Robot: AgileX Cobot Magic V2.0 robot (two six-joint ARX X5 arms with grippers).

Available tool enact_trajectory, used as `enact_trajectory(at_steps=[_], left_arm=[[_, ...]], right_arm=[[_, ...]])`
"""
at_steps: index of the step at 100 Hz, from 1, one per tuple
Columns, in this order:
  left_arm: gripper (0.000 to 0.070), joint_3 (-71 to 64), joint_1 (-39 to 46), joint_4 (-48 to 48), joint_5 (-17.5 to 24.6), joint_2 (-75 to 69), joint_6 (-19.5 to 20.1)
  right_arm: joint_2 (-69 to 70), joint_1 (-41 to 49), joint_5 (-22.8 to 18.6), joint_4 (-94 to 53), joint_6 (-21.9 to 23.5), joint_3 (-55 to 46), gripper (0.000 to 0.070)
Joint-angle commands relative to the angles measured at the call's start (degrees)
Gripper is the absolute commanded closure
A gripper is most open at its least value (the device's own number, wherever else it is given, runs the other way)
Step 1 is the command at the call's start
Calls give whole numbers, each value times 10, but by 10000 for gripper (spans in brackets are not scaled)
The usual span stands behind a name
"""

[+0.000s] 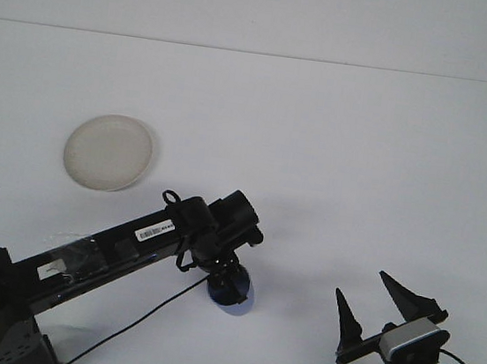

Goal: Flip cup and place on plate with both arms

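We see a white label (150, 233) on our left arm (101, 253), its print too small to read. Our left gripper (228, 280) covers the blue cup (232, 292); its grip we cannot tell. Our right gripper (376, 307) stands spread, holding nothing. The plate (108, 151) lies well apart on the table (336, 149).

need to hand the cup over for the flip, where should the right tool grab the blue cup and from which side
Probably the cup's right-hand wall. The left tool comes down on it from above and the left, hiding its top, so only the lower right side is exposed. The right tool sits open to the right, so a sideways approach from there looks clearest. Whether the cup is upright cannot be told.
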Motion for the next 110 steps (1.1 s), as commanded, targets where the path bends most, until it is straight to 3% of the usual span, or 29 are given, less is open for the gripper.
enact_trajectory(at_steps=[1, 16, 35, 68, 110], left_arm=[[694, 37, 10, -17, -23, -4, 17], [695, 103, 67, -66, -90, -33, 35], [696, 161, 204, -89, -151, -61, 35], [696, 172, 440, -8, -152, -40, 35], [695, 172, 518, 21, -152, 70, 35]], right_arm=[[3, 5, 3, 4, -2, 2, 141], [3, 5, 3, 4, -2, 2, 141], [3, 5, 3, 4, -2, 2, 141], [3, 5, 2, 3, -2, 2, 141], [3, 5, 3, 2, -2, 2, 141]])
